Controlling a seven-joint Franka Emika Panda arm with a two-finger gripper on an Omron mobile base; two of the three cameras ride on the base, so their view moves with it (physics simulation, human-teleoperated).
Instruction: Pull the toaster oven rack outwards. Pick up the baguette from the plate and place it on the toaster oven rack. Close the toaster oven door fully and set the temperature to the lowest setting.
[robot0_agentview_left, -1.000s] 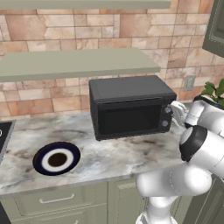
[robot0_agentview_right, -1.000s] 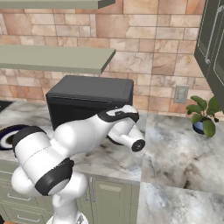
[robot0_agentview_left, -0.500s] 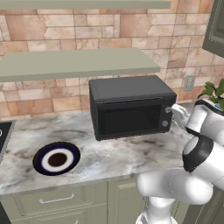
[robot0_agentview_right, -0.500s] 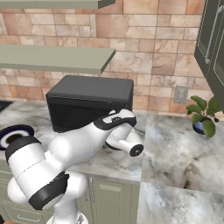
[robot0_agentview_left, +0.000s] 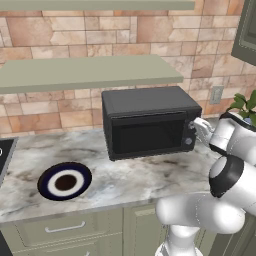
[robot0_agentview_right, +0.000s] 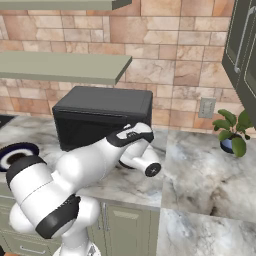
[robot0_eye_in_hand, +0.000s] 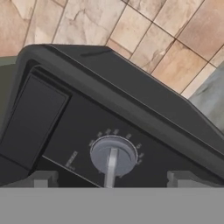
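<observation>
Knob (robot0_eye_in_hand: 113, 158) on the toaster oven (robot0_agentview_left: 148, 121) sits centred between my fingers (robot0_eye_in_hand: 43, 179), just ahead of them. They are spread wide, grasping nothing.

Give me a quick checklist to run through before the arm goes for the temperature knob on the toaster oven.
1. Toaster oven door fully closed: ok, it sits flush with the front in the left base view.
2. Baguette off the plate: ok, the plate lies bare on the counter. Whether the loaf is on the rack inside: cannot tell, the window is dark.
3. Gripper open: ok, its tips stand wide apart in the hand view.
4. Knob between the tips: ok, it sits midway between them.
5. Contact with the knob: not ok yet, the tips stand apart from it.
6. Knob's present setting: cannot tell, the markings are too blurred.
</observation>
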